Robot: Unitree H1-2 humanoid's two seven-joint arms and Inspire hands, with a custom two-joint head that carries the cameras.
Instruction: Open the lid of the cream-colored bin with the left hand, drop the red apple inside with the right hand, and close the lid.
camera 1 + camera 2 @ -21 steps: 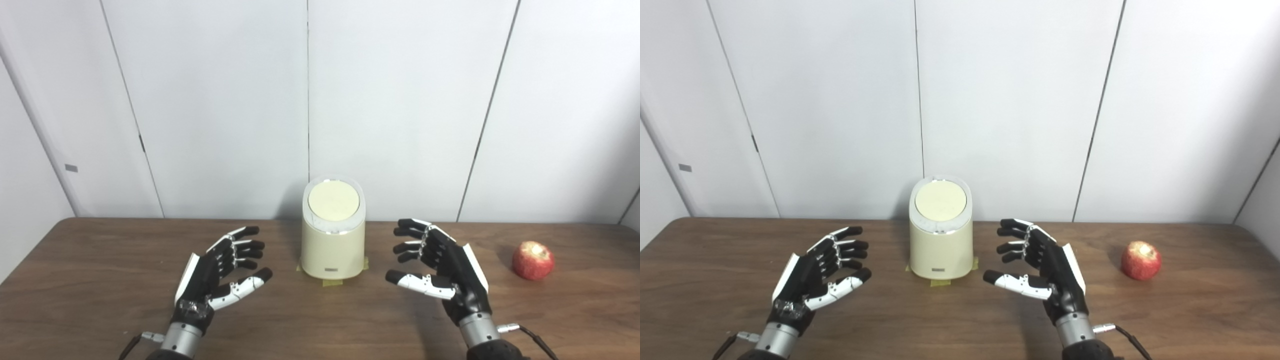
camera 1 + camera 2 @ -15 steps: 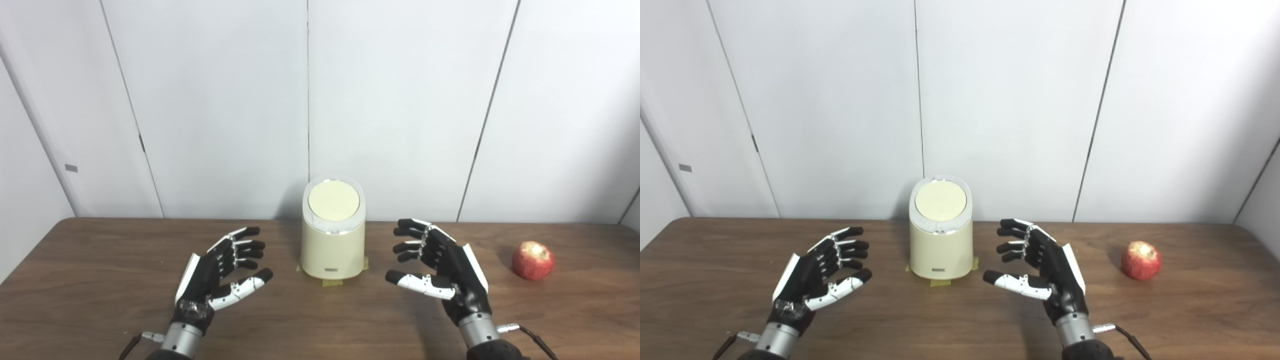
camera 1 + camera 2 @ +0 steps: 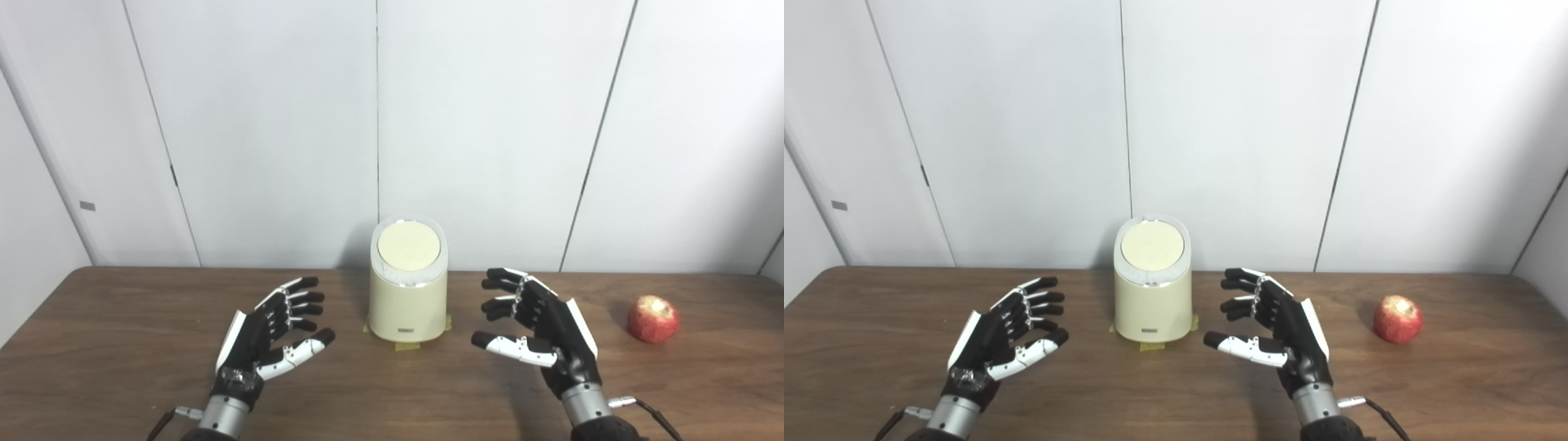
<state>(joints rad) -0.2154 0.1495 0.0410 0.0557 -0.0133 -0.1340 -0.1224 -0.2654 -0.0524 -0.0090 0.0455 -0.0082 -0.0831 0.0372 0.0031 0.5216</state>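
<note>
Both the left hand (image 3: pixel 266 337) and right hand (image 3: pixel 542 327) hover empty with fingers spread, flanking the lidded cream-colored plastic bin (image 3: pixel 407 300) taped near the wooden table's (image 3: pixel 110 343) back edge, seemingly poised to start, the red apple (image 3: pixel 653 318) waiting toward its right edge.

A: Table (image 3: pixel 110 343) finish?
B: Dark wood grain, matt, faint sheen. Bin (image 3: pixel 407 306) at 12 o'clock looks like smooth cream plastic, satin; lid (image 3: pixel 408 246) paler, flat, with a glossy whitish rim. Yellowish paper-like tape (image 3: pixel 404 346) under its base.
A: Hands?
B: Left hand (image 3: pixel 266 334) and right hand (image 3: pixel 542 327): black and white hard plastic, semi-gloss, brushed-metal wrist cuffs. Apple (image 3: pixel 653 318) at 3 o'clock: red skin, dull, speckled, pale patch on top. Wall panels (image 3: pixel 490 122): smooth matt white.
</note>
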